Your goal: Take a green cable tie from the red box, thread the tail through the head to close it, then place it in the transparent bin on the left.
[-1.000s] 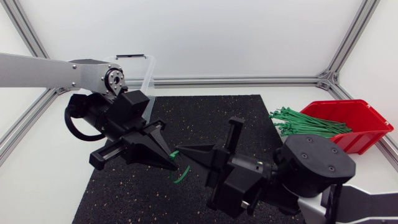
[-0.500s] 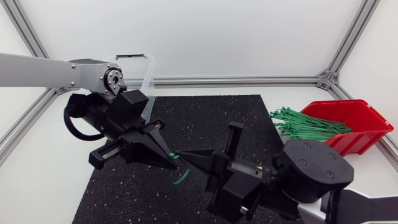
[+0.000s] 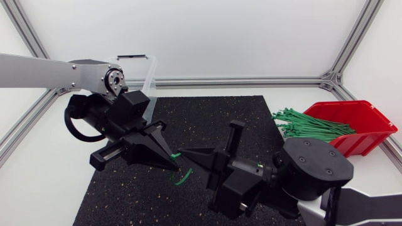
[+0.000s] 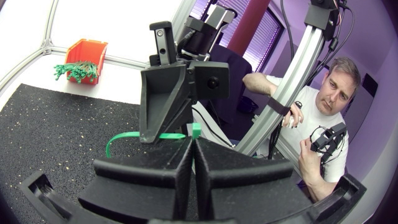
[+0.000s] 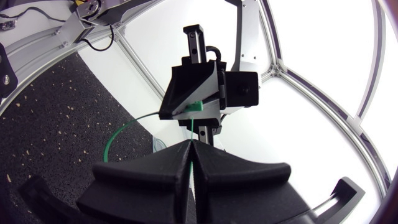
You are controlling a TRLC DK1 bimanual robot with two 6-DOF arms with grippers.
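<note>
My left gripper [image 3: 169, 163] is clamped on the head of the tie [image 3: 182, 177] and my right gripper [image 3: 183, 152] on its tail, tips meeting over the mat [image 3: 207, 119]. The box [image 3: 367, 122] lies at 2 o'clock. The bin [image 3: 148, 70] lies at 11 o'clock, partly hidden by my left arm.

Bright, diffuse, even light; shadows on the bench [image 3: 44, 182] are faint and soft; its white surface glares slightly.
</note>
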